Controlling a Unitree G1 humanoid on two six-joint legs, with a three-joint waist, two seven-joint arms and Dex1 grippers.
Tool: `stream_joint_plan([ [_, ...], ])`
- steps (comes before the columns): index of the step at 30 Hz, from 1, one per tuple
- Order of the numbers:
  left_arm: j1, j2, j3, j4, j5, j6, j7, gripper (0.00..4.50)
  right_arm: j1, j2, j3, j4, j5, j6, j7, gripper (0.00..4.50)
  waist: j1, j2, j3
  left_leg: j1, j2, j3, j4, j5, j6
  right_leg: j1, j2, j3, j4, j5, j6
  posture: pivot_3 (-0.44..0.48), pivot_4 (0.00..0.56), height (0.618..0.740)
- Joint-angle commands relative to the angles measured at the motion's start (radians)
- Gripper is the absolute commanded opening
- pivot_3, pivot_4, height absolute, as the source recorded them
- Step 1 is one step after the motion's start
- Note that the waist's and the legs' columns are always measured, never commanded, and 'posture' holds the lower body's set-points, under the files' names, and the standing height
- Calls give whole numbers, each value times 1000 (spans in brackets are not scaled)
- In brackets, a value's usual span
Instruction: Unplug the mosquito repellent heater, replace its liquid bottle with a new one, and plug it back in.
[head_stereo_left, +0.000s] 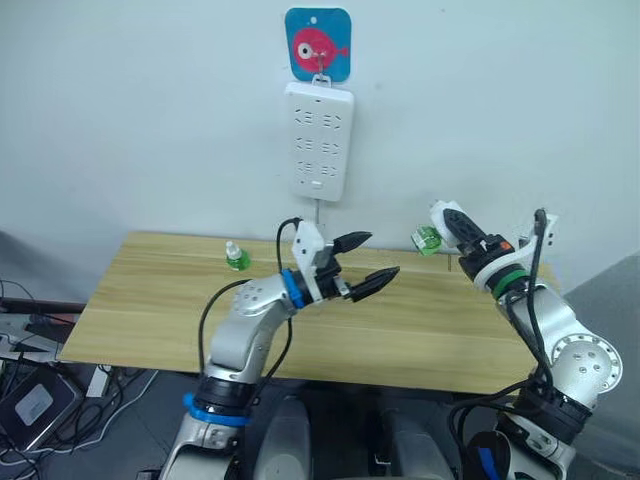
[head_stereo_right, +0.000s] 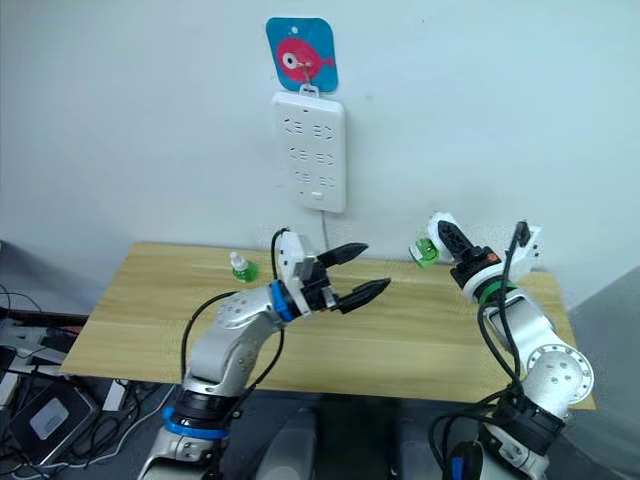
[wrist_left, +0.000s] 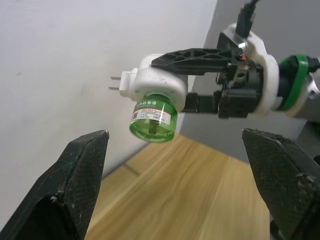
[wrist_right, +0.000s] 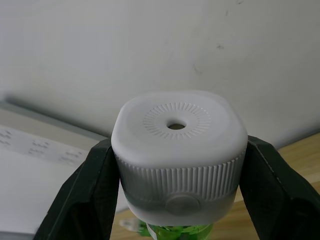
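Left eye view: the table (head_stereo_left: 180, 320) is lying below the wall power strip (head_stereo_left: 319, 141), where a spare bottle (head_stereo_left: 237, 257) is standing near the far edge. The right gripper (head_stereo_left: 452, 230) is clamping the heater (wrist_left: 155, 82) in mid-air — unplugged, green bottle (wrist_left: 153, 118) attached. The left gripper (head_stereo_left: 366, 262) is hovering nearby, jaws spread wide. Bottle removal appears to be in hand — next, the left gripper needs to close on the bottle and unscrew it.

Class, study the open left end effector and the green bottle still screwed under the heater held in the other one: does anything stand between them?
Nothing visible does. The left end effector is open over the table, and only open air separates it from the bottle under the heater that the right end effector grips.
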Motion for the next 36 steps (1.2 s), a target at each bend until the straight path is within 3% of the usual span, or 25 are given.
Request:
stream_joint_plan([
  [1,-25,-38,-38,26,17,-70,19,4480,15,-47,37,-22,248,-64,-102,2933,-9,0,0,0,0,0,0,0,0,0,0,0,0,0,0,283,213,740],
  [7,-52,-78,-74,93,36,-133,33,4480,89,-141,176,-56,424,-168,-192,2933,-25,0,0,0,0,0,-1,0,1,0,1,1,-1,0,0,277,212,740],
  [17,-115,-91,-61,192,38,-202,33,4480,147,-248,303,-83,491,-328,-201,2933,-42,0,0,0,-1,0,0,0,1,0,1,1,-1,0,1,273,213,740],
  [20,-137,-85,-58,231,41,-227,25,3910,157,-268,328,-90,499,-361,-197,2933,-42,0,0,0,-1,0,0,0,1,0,1,1,-1,0,1,267,218,740],
  [33,-140,-106,-72,252,47,-241,44,189,174,-316,399,-119,513,-453,-189,2933,-43,0,0,-1,-1,0,0,0,1,0,1,1,-1,0,1,255,216,740],
  [35,-133,-104,-70,240,42,-230,47,189,175,-322,405,-120,510,-461,-188,2933,-42,0,0,-1,-1,0,0,0,1,0,1,1,-1,0,1,255,213,740],
  [36,-127,-101,-71,228,32,-221,40,439,176,-324,408,-120,508,-465,-187,2933,-43,0,0,-1,-1,0,0,0,1,0,1,1,-1,0,1,255,212,740],
])
